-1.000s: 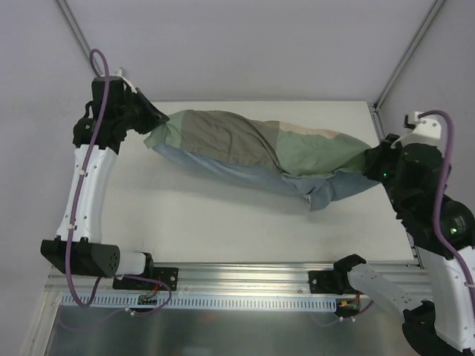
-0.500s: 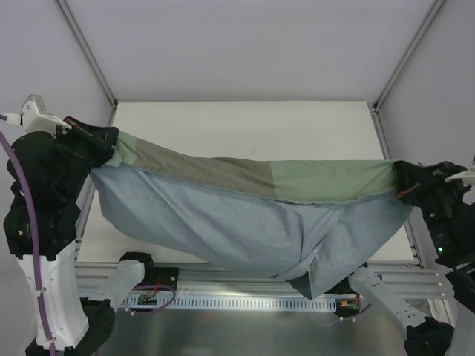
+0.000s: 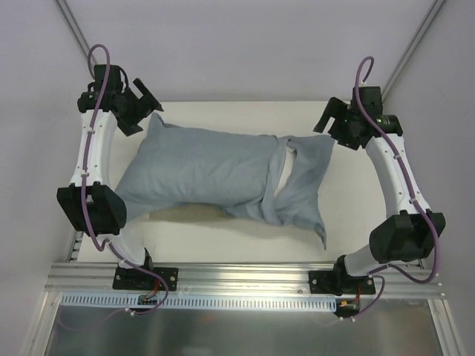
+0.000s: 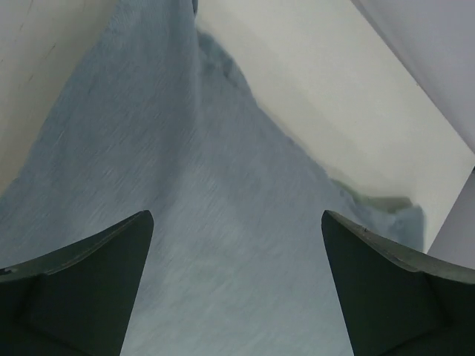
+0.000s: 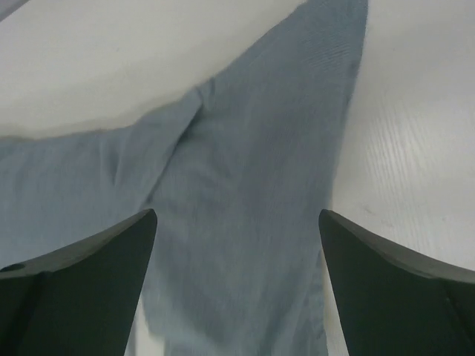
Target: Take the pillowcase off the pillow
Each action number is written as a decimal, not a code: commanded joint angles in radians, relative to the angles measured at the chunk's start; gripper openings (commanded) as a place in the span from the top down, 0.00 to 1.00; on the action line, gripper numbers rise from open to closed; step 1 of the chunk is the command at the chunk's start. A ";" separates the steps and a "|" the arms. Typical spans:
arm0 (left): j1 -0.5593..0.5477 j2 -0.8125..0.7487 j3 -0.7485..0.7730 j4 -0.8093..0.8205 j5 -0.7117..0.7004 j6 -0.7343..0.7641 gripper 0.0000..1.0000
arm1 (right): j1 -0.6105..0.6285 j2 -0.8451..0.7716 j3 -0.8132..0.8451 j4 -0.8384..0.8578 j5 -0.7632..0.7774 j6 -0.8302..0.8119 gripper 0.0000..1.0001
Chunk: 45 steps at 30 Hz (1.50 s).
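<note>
Nearest to us runs one metal rail (image 3: 245, 274), and on it we count two arm bases, one at each end. Beyond it lies the one white table (image 3: 223, 241).

On that table we see one pillowcase (image 3: 200, 167), spread across the middle with its long side running left to right. Only its plain blue-grey face is up. The left and middle parts are plump and rounded. Toward the right end the fabric goes flat and loose, and one limp flap trails down to a point near the table's front edge. Between the full part and the flap there is one narrow slit with a pale sliver inside. That is the table beneath. No pillow is in view, and the bulk is only the loose cloth billowing with air.

Farther back, the two arms reach up along either side of the table, each carrying one purple cable, so two cables in all. The left gripper (image 3: 147, 111) hangs over the cover's far left corner, and the right gripper (image 3: 332, 127) over its far right corner. From the wrist cameras we count two fingers (image 4: 82, 289) on each, four in all, spread wide. Nothing is between them, and the blue-grey cloth lies beneath. Both sets of jaws stand apart and hold nothing.

Behind everything rise plain grey walls.
</note>
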 commanded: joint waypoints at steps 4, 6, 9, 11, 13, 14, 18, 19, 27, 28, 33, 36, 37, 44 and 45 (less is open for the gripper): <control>-0.027 -0.193 -0.015 0.005 0.055 0.082 0.13 | 0.008 -0.178 -0.041 0.017 -0.119 -0.045 0.03; -0.052 -0.230 -0.058 0.011 0.132 0.057 0.20 | 0.029 -0.200 -0.099 0.021 -0.132 -0.072 0.03; -0.165 -0.261 -0.084 0.015 0.088 0.057 0.25 | 0.066 -0.213 -0.167 0.023 -0.107 -0.082 0.03; -0.222 -0.260 -0.081 0.017 0.066 0.068 0.26 | 0.077 -0.213 -0.222 0.046 -0.115 -0.071 0.03; -0.296 -0.250 -0.077 0.017 0.060 0.071 0.26 | 0.077 -0.204 -0.247 0.060 -0.142 -0.057 0.03; -0.319 -0.240 -0.077 0.015 0.060 0.071 0.26 | 0.080 -0.197 -0.254 0.078 -0.156 -0.057 0.05; -0.411 -0.211 -0.068 0.018 0.091 0.049 0.26 | 0.084 -0.091 -0.247 0.118 -0.208 -0.052 0.13; -0.450 -0.206 -0.064 0.017 0.079 0.048 0.25 | 0.083 -0.066 -0.235 0.115 -0.219 -0.046 0.16; -0.559 -0.180 -0.060 0.017 0.092 0.077 0.27 | 0.208 -0.092 -0.355 0.229 -0.255 0.046 0.99; -0.560 -0.180 -0.060 0.017 0.092 0.083 0.27 | 0.209 -0.092 -0.356 0.230 -0.250 0.055 0.99; -0.616 -0.135 -0.040 0.017 0.083 0.114 0.28 | 0.394 -0.294 -0.530 0.305 -0.221 0.127 0.99; -0.658 -0.103 -0.025 0.014 0.075 0.134 0.29 | 0.443 -0.426 -0.622 0.281 -0.140 0.153 0.99; -0.681 -0.092 -0.022 0.015 0.074 0.143 0.29 | 0.445 -0.463 -0.644 0.265 -0.109 0.155 0.99; -0.816 0.045 0.077 -0.001 0.025 0.198 0.22 | 0.374 -0.618 -0.643 0.047 0.066 0.070 0.26; -0.834 0.062 0.110 -0.006 0.007 0.204 0.21 | 0.371 -0.615 -0.630 0.038 0.069 0.067 0.20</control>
